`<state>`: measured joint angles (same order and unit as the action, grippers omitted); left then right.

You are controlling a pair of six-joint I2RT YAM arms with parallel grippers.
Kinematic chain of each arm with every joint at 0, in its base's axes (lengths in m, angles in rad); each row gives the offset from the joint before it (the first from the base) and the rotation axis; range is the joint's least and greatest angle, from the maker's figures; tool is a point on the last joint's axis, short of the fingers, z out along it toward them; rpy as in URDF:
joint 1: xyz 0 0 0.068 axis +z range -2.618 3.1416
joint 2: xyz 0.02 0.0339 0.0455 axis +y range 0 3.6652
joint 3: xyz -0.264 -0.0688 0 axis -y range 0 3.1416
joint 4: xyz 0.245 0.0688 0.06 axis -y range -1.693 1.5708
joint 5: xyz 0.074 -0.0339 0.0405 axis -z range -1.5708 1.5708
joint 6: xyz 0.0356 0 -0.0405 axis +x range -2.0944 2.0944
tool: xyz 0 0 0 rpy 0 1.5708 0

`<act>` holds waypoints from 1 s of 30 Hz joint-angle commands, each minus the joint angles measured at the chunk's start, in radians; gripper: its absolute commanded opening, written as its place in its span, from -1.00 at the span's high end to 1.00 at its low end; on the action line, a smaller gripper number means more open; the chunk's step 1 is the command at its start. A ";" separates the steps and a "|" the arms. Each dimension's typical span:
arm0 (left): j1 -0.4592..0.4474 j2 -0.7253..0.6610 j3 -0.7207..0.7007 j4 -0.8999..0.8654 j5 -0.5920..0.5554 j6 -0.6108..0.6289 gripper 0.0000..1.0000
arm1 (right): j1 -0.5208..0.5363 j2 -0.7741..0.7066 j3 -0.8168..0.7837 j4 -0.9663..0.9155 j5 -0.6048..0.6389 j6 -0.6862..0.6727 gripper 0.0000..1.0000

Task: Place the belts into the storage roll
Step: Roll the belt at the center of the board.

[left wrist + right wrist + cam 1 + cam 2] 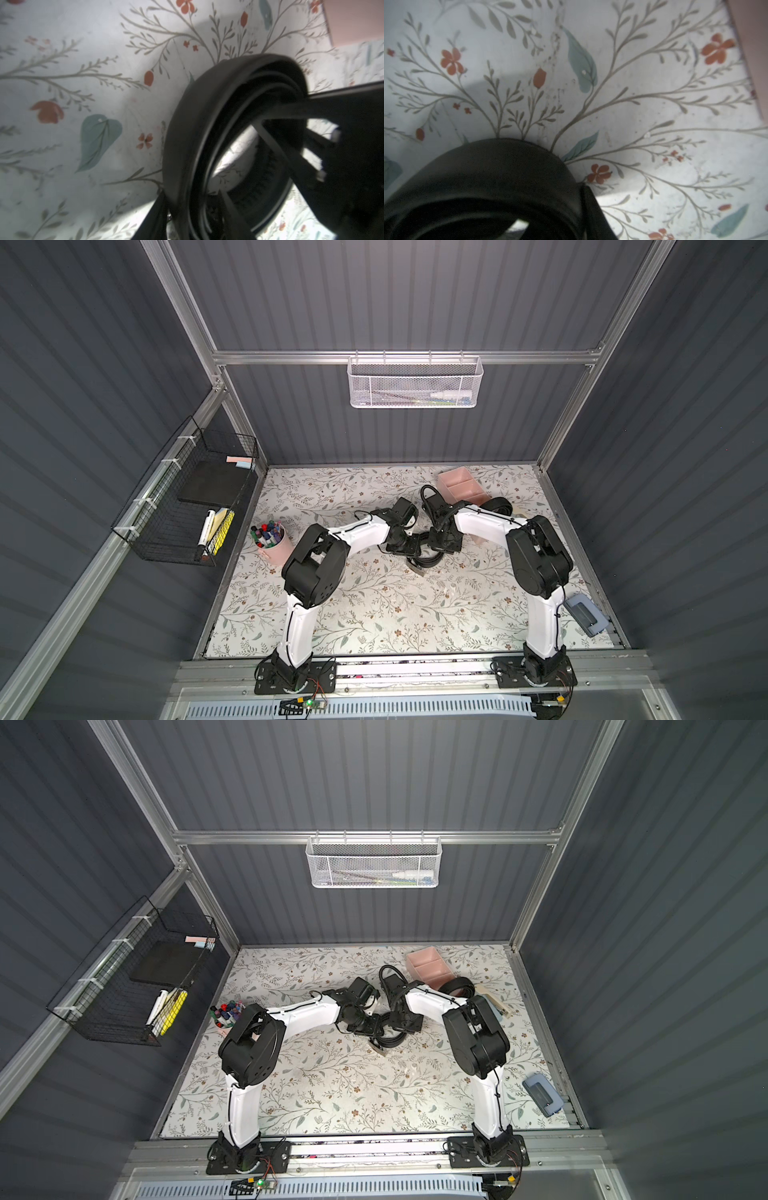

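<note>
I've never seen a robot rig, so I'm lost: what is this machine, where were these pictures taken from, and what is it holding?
Two white-and-black robot arms are bolted at the near edge of a floral-patterned table. Both top views look down from overhead; the close-ups come from cameras on each wrist. The left pincer and right pincer meet at a coiled black leather-like belt; whether either grips it is unclear. A second coiled black belt appears to sit in the pale pink divided plastic tray.
</note>
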<state>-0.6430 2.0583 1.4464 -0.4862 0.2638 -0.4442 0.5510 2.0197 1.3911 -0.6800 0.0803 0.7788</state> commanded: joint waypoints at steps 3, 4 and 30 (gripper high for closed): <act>-0.016 0.059 0.003 -0.183 -0.154 0.048 0.24 | -0.031 -0.034 -0.071 0.028 -0.090 0.026 0.20; -0.017 0.061 0.007 -0.188 -0.163 0.050 0.24 | -0.038 -0.050 -0.073 0.023 -0.098 0.026 0.16; -0.052 0.076 0.106 -0.285 -0.239 0.082 0.25 | -0.140 -0.126 -0.007 0.262 -0.603 0.673 -0.06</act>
<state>-0.6910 2.0956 1.5520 -0.6743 0.0662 -0.3916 0.4088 1.8908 1.3769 -0.4782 -0.4774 1.3315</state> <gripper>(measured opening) 0.374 0.529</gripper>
